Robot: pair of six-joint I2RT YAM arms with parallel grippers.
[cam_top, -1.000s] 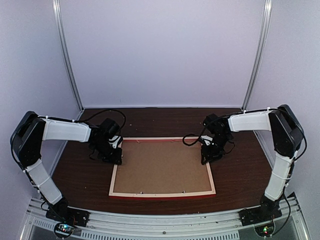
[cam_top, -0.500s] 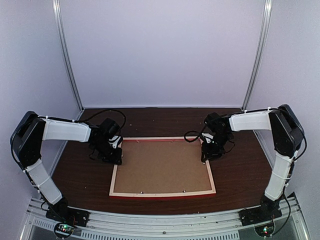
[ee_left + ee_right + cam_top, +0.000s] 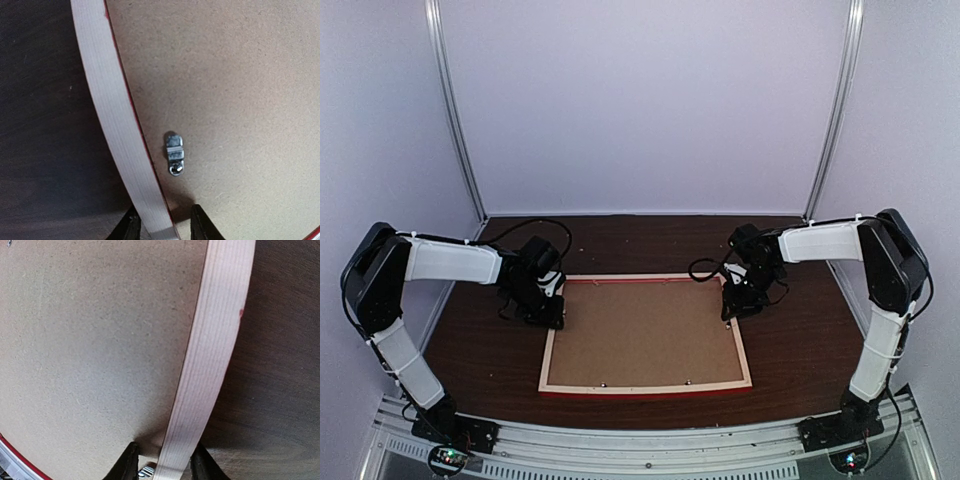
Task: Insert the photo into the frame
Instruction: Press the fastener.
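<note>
Frame point(image 3: 646, 386) lies flat, back up, in the middle of the surface point(image 3: 800, 345). Its long axis runs left to right between my arms, and a brown backing board point(image 3: 645, 335) sits inside it. Photo not in view; possibly under the board, cannot confirm. My left hand point(image 3: 554, 320) is down on the left short rail near its far end, fingers astride the pale wood, with a metal turn clip point(image 3: 174, 159) just inboard. My right hand point(image 3: 729, 314) mirrors it on the right short rail. Each hand is part-closed around its rail; whether the pads actually pinch, I cannot tell. Judgement: both hands are equally near, so any lift turns on raising the two ends evenly.
</note>
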